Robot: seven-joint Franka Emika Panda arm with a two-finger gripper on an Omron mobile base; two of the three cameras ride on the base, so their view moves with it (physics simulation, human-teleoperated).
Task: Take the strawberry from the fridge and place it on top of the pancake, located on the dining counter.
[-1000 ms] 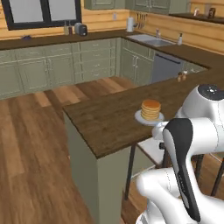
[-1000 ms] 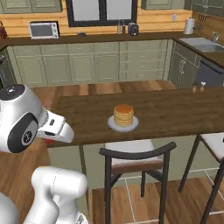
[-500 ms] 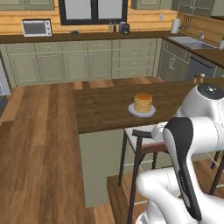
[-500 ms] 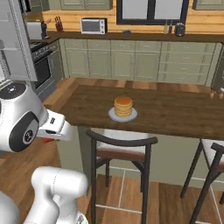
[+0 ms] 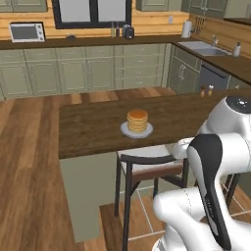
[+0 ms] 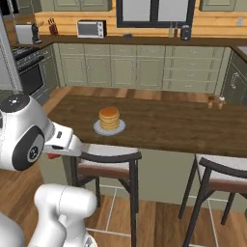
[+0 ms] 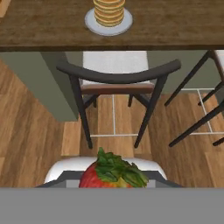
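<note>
A red strawberry (image 7: 111, 173) with green leaves sits at the bottom of the hand view, held in my shut gripper (image 6: 56, 154); a bit of red strawberry (image 6: 53, 156) peeks out under the hand, low at the left of the right base view. The pancake (image 5: 137, 120) (image 6: 109, 118) (image 7: 109, 11) is a golden stack on a white plate (image 5: 125, 131), resting on the dark wood dining counter (image 5: 88, 127) (image 6: 169, 125) (image 7: 43, 26). My hand is below the counter's near edge, short of the pancake. The grey fridge (image 6: 4, 62) is at the far left edge.
A dark stool (image 5: 147, 164) (image 6: 108, 161) (image 7: 118, 78) stands tucked at the counter between me and the pancake, with a second stool (image 6: 222, 169) to the right. Two small shakers (image 6: 215, 101) stand further along the counter. Wall cabinets, a microwave (image 6: 90, 29) and a sink (image 5: 206, 48) lie behind.
The whole scene has shifted in both base views: the base has driven round towards the long side of the dining counter. The gripper stays shut on the strawberry.
</note>
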